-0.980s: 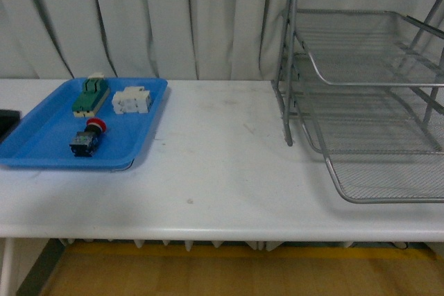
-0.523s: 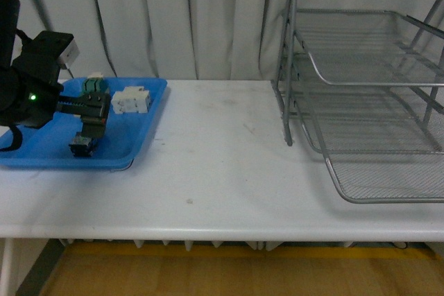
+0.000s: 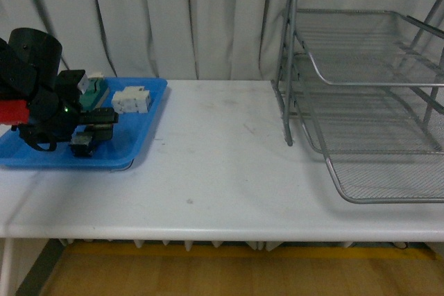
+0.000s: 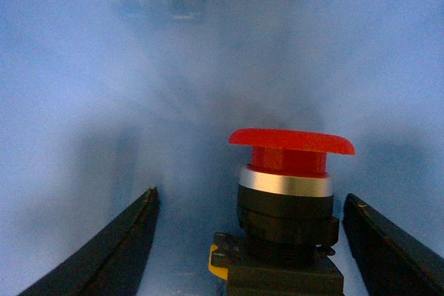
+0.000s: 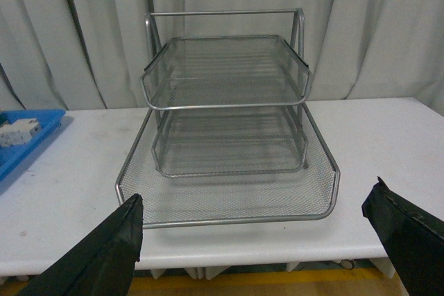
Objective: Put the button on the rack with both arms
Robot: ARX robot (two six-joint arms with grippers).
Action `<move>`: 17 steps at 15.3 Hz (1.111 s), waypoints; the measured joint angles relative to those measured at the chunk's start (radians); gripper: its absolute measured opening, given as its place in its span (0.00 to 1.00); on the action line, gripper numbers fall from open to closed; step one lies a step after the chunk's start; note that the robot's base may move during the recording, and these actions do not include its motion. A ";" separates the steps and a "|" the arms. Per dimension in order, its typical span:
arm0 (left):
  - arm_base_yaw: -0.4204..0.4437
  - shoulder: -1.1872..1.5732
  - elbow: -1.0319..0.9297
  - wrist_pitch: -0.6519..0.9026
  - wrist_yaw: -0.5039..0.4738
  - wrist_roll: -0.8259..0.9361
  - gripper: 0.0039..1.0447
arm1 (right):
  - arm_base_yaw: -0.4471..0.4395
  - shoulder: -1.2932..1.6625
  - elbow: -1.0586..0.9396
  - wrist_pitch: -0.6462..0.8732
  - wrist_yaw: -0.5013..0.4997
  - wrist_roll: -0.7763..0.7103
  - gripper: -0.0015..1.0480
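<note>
The button (image 4: 291, 171) lies on its side on the floor of a flat blue tray (image 4: 104, 88). Its round red cap points toward 12 o'clock, with a silver ring and a black collar behind it. In the front view it sits near the tray's 6 o'clock edge and is mostly hidden behind the arm (image 3: 82, 145).

The left gripper (image 4: 249, 195) is low over the tray. Its jaws are spread wide, with one dark finger on each side of the button and blue tray floor showing in both gaps, so nothing is pinched.

At 12 o'clock from the button lies a green-and-cream switch part (image 3: 94, 91). A white blocky component (image 3: 132, 100) is at about 1 o'clock.

The tray rests at the 9 o'clock end of a white table (image 3: 222, 157). The rack (image 3: 361, 88), silver wire mesh in three tiers, stands well apart at the 3 o'clock end.

The right gripper (image 5: 257, 195) hangs in front of the rack with its fingers spread wide, holding nothing.
</note>
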 joint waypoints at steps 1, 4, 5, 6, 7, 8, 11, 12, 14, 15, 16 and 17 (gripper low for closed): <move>-0.005 -0.001 -0.003 0.012 0.016 0.001 0.66 | 0.000 0.000 0.000 0.000 0.000 0.000 0.94; -0.015 -0.043 -0.079 0.038 0.023 0.007 0.38 | 0.000 0.000 0.000 0.000 0.000 0.000 0.94; -0.026 -0.081 -0.137 0.066 0.024 0.007 0.35 | 0.000 0.000 0.000 0.000 0.000 0.000 0.94; -0.036 -0.121 -0.187 0.098 0.023 0.008 0.35 | 0.000 0.000 0.000 0.000 0.000 0.000 0.94; -0.049 -0.189 -0.260 0.136 0.035 0.006 0.35 | 0.000 0.000 0.000 0.000 0.000 0.000 0.94; -0.069 -0.316 -0.372 0.200 0.044 0.007 0.35 | 0.000 0.000 0.000 0.000 0.000 0.000 0.94; -0.105 -0.642 -0.608 0.303 0.029 0.030 0.35 | 0.000 0.000 0.000 0.000 0.000 0.000 0.94; -0.116 -0.801 -0.727 0.315 0.001 0.045 0.35 | 0.000 0.000 0.000 0.000 0.000 0.000 0.94; -0.112 -1.069 -0.935 0.248 -0.052 0.052 0.35 | 0.000 0.000 0.000 0.000 0.000 0.000 0.94; -0.111 -1.155 -0.999 0.214 -0.076 0.055 0.35 | 0.000 0.000 0.000 0.000 0.000 0.000 0.94; -0.114 -1.244 -1.059 0.171 -0.110 0.057 0.34 | 0.000 0.000 0.000 0.000 0.000 0.000 0.94; -0.124 -1.360 -1.125 0.097 -0.142 0.055 0.34 | 0.000 0.000 0.000 0.000 0.000 0.000 0.94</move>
